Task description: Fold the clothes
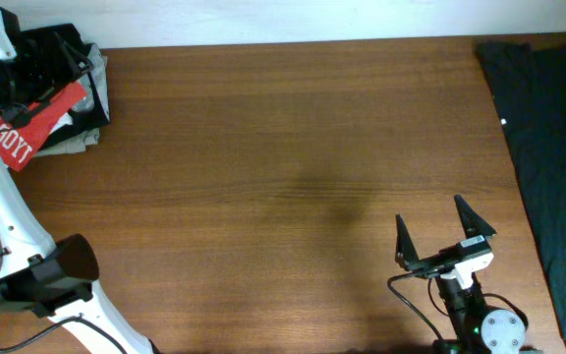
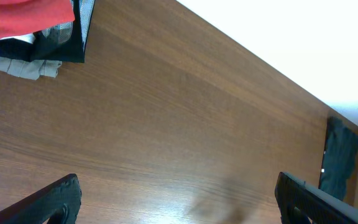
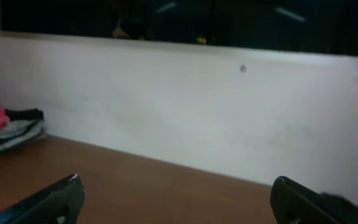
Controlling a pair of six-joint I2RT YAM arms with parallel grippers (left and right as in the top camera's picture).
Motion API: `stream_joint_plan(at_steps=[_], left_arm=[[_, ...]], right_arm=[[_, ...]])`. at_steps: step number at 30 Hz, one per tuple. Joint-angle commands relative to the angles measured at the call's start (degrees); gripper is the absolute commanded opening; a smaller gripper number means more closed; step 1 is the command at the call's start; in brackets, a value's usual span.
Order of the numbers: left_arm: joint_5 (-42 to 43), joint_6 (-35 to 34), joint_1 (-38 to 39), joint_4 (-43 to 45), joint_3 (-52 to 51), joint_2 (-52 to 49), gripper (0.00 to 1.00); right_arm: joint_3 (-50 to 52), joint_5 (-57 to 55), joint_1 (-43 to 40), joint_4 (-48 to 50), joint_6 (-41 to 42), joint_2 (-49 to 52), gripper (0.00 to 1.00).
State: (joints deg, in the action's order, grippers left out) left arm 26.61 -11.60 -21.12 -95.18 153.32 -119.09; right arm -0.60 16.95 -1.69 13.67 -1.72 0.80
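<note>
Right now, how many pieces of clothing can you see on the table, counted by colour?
Red garment: 1
Black garment: 1
Grey-beige garment: 1
Dark garment at the right edge: 1
Total: 4 in view; the pile may hide more.

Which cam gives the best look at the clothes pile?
Overhead: the clothes pile shows partly, behind the left gripper, red shirt on top. Left wrist crops it at the frame edge; right wrist shows it small and blurred.
</note>
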Motion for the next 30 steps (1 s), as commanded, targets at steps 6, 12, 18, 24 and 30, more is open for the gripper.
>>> stream_joint_plan(at_steps=[6,12,18,24,30], left_arm=[[0.6,0.5,-0.2,-0.1,0.2,1.5,0.99],[0.6,0.5,-0.2,-0.1,0.2,1.5,0.99],[0.6,0.5,-0.2,-0.1,0.2,1.5,0.99],[0.6,0.5,-0.2,-0.1,0.2,1.5,0.99],[0.6,0.5,0.8,0.0,-4.5,5.7,0.99]], right_arm=[[0.3,-10.8,1.0,-17.6,0.3,-0.6,0.99],[0.3,-10.8,1.0,-17.6,0.3,-0.6,0.99],[0.3,-10.8,1.0,-17.6,0.3,-0.6,0.99],[0.3,-10.8,1.0,-17.6,0.3,-0.6,0.99],[0.3,-10.8,1.0,-17.6,0.3,-0.6,0.99]])
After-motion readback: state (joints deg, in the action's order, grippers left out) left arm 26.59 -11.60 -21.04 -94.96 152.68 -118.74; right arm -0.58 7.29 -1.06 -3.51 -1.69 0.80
